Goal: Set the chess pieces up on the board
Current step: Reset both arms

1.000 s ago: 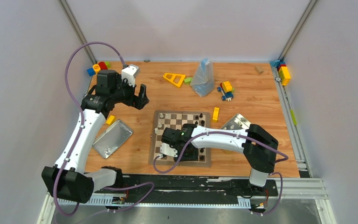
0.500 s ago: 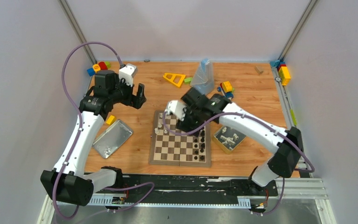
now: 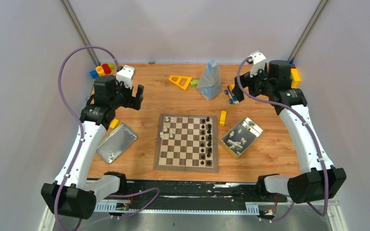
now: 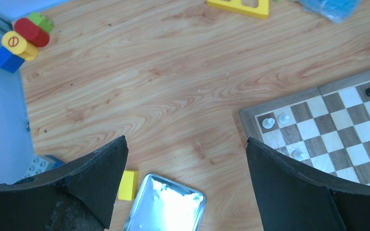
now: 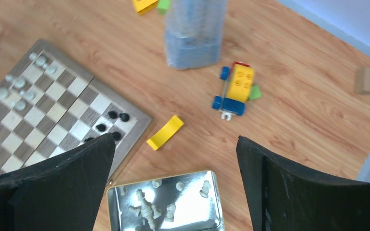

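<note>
The board (image 3: 180, 151) lies mid-desk, and the job looks roughly half done. Black pieces (image 3: 205, 139) stand in two files along its right edge, seemingly a near-full set. Only a handful of white pieces (image 3: 166, 131) cluster loosely at the far left corner, not yet in tidy rows. Many cream pieces (image 5: 147, 209) lie jumbled in the tin (image 3: 229, 148) just right of the board, so most of the white side remains. The left fingers (image 4: 96, 178) and right fingers (image 5: 67, 183) are spread wide, holding nothing, above the desk's far corners.
</note>
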Robot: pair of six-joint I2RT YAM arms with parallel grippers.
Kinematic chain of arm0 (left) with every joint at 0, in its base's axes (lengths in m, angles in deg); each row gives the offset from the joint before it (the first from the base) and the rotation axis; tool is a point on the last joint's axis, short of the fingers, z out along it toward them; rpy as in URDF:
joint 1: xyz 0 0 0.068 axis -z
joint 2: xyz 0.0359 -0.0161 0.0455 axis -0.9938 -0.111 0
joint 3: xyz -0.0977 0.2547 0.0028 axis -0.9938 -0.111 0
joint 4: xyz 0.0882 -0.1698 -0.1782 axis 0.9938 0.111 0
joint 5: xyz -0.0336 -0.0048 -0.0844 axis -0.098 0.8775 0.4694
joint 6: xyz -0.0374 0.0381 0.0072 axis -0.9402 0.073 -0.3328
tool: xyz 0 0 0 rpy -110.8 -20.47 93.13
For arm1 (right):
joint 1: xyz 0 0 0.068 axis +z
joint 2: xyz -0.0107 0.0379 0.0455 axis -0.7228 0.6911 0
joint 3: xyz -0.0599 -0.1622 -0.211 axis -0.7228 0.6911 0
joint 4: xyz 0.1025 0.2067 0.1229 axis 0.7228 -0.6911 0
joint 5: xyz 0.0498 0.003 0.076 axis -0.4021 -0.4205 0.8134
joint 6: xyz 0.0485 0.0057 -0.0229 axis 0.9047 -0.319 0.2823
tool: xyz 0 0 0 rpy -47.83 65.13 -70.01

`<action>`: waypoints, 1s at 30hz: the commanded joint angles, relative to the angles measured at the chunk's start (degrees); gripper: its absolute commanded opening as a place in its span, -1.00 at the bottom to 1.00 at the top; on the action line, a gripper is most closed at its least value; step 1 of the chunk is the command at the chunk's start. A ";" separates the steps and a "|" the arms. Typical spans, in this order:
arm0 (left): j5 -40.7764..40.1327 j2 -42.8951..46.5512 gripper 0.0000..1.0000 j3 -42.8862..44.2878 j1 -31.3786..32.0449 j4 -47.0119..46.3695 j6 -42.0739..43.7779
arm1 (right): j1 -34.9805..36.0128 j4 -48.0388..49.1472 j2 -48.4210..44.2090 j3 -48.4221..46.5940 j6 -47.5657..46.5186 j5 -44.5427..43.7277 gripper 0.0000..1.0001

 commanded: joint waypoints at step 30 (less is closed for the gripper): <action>-7.26 19.47 1.00 -18.03 -0.54 -17.36 1.47 | -16.34 24.26 -26.45 31.39 12.04 2.52 0.99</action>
